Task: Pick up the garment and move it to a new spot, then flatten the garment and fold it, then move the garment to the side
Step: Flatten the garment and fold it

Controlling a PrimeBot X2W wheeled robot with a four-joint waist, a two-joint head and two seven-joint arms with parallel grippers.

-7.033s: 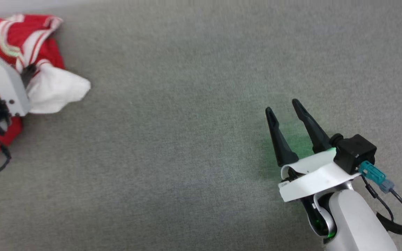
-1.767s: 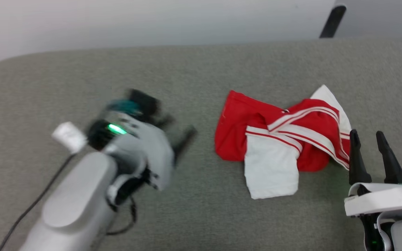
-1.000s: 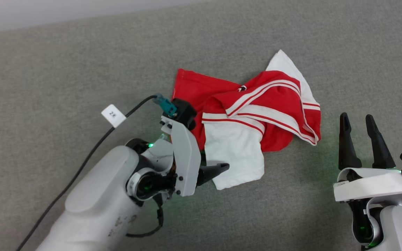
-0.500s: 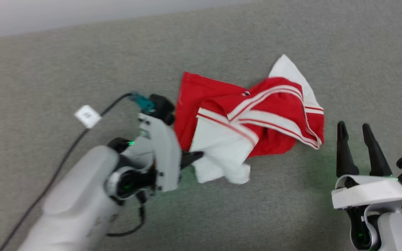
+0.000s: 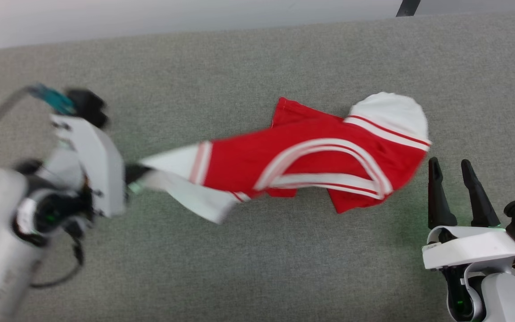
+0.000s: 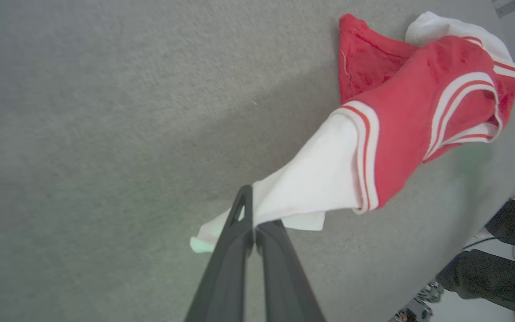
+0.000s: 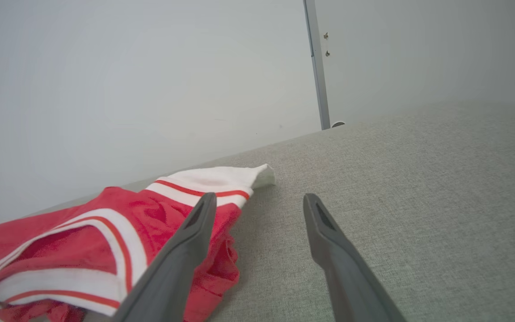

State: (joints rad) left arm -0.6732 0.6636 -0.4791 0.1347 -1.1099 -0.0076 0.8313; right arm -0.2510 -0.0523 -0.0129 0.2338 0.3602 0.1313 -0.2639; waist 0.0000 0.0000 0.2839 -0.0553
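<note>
One white corner of the garment [image 5: 311, 165] is sitting pinched in my left gripper [image 5: 133, 175]; it's lying lengthwise on the grey fabric surface [image 5: 257, 268], far end just beside my wide-open right gripper [image 5: 451, 166].

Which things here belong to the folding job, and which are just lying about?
Job: garment; left gripper, shut on its white end; right gripper, open beside it; grey surface.
Lying about: wall; dark post.
</note>
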